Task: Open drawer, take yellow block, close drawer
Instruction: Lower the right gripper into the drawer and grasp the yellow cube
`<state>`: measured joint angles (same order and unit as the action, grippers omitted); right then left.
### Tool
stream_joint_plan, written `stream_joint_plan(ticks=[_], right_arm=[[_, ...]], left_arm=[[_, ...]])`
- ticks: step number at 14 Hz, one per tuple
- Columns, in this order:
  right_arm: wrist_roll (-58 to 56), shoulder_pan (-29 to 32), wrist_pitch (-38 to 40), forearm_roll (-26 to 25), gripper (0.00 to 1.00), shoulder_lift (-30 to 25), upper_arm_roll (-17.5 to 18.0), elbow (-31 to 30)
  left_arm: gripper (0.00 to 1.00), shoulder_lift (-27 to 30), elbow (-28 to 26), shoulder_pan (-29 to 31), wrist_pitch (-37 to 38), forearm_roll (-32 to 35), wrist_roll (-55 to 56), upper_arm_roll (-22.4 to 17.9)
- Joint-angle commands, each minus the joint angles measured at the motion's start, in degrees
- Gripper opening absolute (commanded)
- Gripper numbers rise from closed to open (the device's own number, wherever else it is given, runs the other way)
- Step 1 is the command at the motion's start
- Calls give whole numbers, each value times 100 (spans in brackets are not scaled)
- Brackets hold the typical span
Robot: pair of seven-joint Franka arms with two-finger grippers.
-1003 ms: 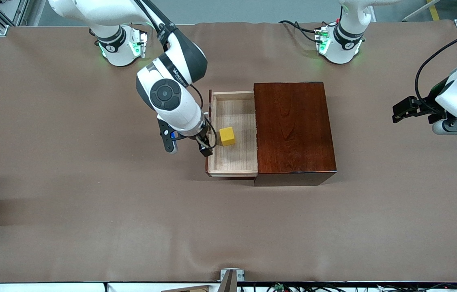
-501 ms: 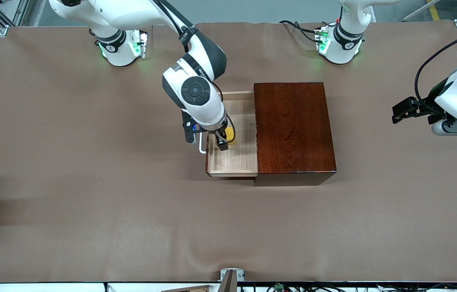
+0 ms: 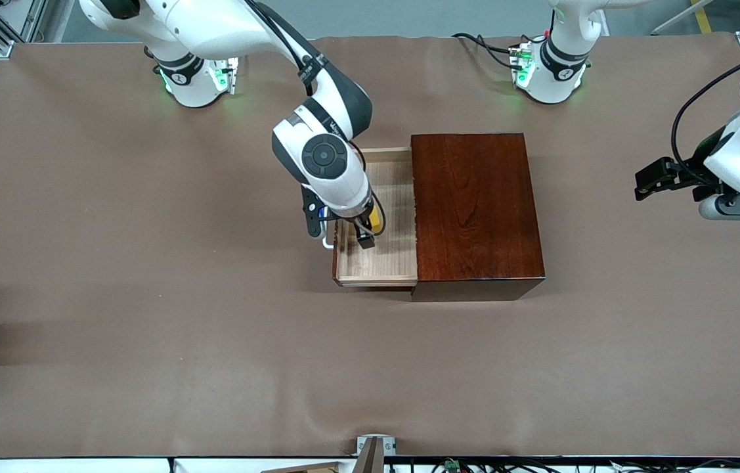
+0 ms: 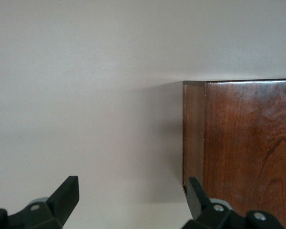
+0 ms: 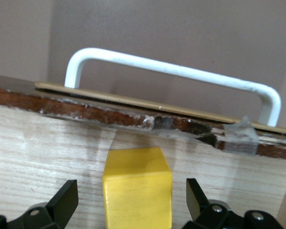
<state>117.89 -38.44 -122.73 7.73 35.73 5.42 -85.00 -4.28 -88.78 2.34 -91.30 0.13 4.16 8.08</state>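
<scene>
With the drawer (image 3: pixel 379 256) pulled out, I have my right hand (image 5: pixel 128 205) over the yellow block (image 5: pixel 138 191) lying in it near the white handle (image 5: pixel 174 71) — fingers spread wide, gripping nothing. I'd descend straight, keeping the block centred, then close. My left hand (image 4: pixel 128 200) waits open beside the mahogany box (image 3: pixel 475 210).

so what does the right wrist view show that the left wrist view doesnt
Only the right wrist view shows the yellow block lying in the open drawer, between the open fingers of the right claw, with the white handle above the drawer front.

Only the left wrist view shows the outside of the dark box and the left claw, open and empty over bare brown table cover.

Both show an open claw and that brown cover.
</scene>
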Motion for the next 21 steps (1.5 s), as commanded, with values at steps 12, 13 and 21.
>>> stream_joint_plan(ticks=[12,13,21], right_arm=[[41,56,-32,-158,0,-223,-67,168],[32,108,73,-149,0,-321,-67,168],[-1362,784,1048,-123,0,-1068,-58,185]], left_arm=[[100,-12,-34,29,-63,5,-12,27],[100,-12,-34,38,-63,5,-12,27],[100,-56,-8,-14,-125,-13,6,27]])
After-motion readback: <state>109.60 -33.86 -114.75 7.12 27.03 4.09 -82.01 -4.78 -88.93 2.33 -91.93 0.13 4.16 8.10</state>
